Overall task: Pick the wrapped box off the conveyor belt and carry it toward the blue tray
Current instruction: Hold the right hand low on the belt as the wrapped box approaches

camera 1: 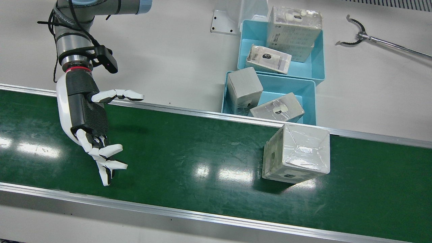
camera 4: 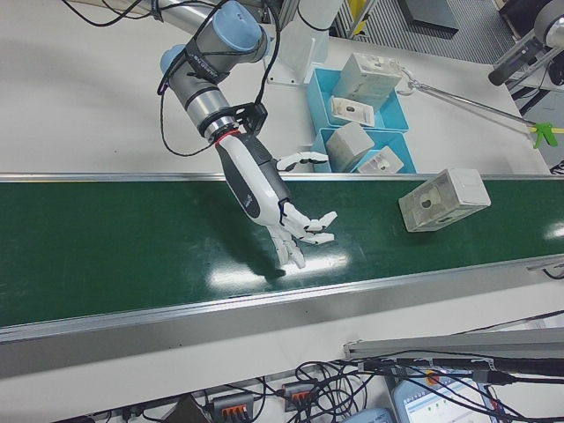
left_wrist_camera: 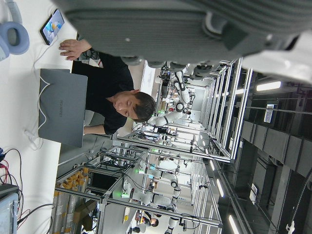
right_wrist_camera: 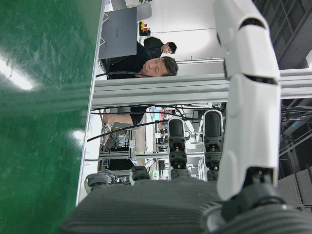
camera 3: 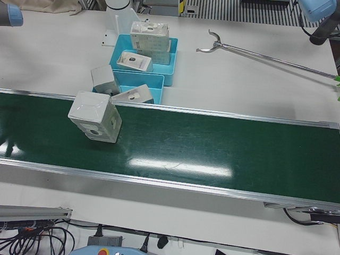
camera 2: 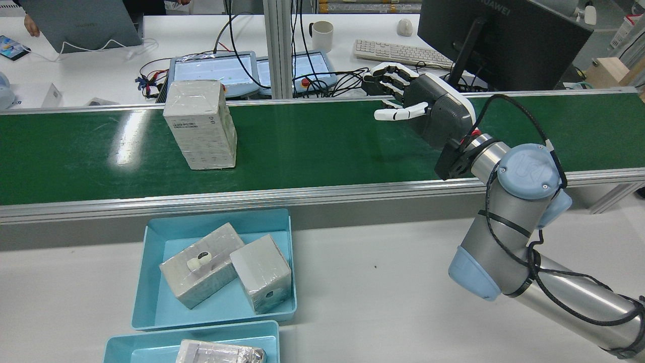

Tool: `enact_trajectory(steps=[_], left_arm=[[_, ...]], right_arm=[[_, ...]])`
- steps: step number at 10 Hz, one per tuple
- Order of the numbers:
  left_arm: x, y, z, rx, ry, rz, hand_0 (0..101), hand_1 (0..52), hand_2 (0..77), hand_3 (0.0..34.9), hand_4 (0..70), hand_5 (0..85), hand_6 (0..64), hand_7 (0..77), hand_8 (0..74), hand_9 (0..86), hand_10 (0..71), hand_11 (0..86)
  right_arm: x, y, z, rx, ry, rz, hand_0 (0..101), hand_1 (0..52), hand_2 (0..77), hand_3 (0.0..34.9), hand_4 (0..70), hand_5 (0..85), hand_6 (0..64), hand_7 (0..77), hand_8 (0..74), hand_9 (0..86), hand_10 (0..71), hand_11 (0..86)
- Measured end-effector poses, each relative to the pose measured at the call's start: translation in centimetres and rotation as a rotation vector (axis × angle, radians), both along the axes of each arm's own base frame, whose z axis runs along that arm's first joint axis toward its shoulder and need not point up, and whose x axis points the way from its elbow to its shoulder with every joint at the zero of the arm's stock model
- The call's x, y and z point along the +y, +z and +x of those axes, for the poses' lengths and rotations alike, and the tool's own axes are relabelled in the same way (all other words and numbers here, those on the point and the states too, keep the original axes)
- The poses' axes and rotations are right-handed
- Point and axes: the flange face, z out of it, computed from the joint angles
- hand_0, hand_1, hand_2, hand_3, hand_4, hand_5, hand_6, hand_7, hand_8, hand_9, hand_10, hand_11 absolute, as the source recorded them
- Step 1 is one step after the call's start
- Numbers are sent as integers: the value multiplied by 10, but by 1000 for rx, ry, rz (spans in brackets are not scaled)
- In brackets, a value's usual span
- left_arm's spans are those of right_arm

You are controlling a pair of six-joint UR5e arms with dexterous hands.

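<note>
The wrapped box (camera 1: 296, 153) is sitting on the green belt (camera 1: 189, 148), just in front of the blue tray (camera 1: 305, 89), so the carry to the tray looks short. Other wrapped boxes are already lying in that tray.

The right hand (camera 1: 88, 118) is hanging over the belt, well apart from the box. Its fingers (camera 1: 113, 150) are about half open and holding nothing, likely getting ready to grab.

The left hand (left_wrist_camera: 195, 29) is showing only in its own camera, too close up to tell if it is spread or closed.
</note>
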Motion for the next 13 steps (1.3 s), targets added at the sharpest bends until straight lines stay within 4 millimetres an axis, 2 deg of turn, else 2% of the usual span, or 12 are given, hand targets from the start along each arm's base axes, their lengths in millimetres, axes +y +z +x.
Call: enact_trajectory(steps=[2,9,11,13], left_arm=[[0,0,0,0,0,0,0,0,5,0,0,11,0,0,0,0,5,0],[0,0,0,0,0,0,0,0,5,0,0,11,0,0,0,0,5,0],[0,0,0,0,0,0,0,0,5,0,0,11,0,5,0,0,5,0],[0,0,0,0,0,0,0,0,5,0,0,11,5,5,0,0,0,0]], right_arm=[[0,-1,0,-1,-1,2,482,142,196,225,131,393,33,256,0,54,0,16],[1,-5,3,-6,2,7,483,153,207,232,131,393,33,256,0,54,0,16],[2,-5,-1,-3,-4,7,482,164,207,240,131,393,33,256,0,54,0,16],[4,-4,-9,4,-15,6,485,164,207,227,142,393,33,256,0,65,0,16]])
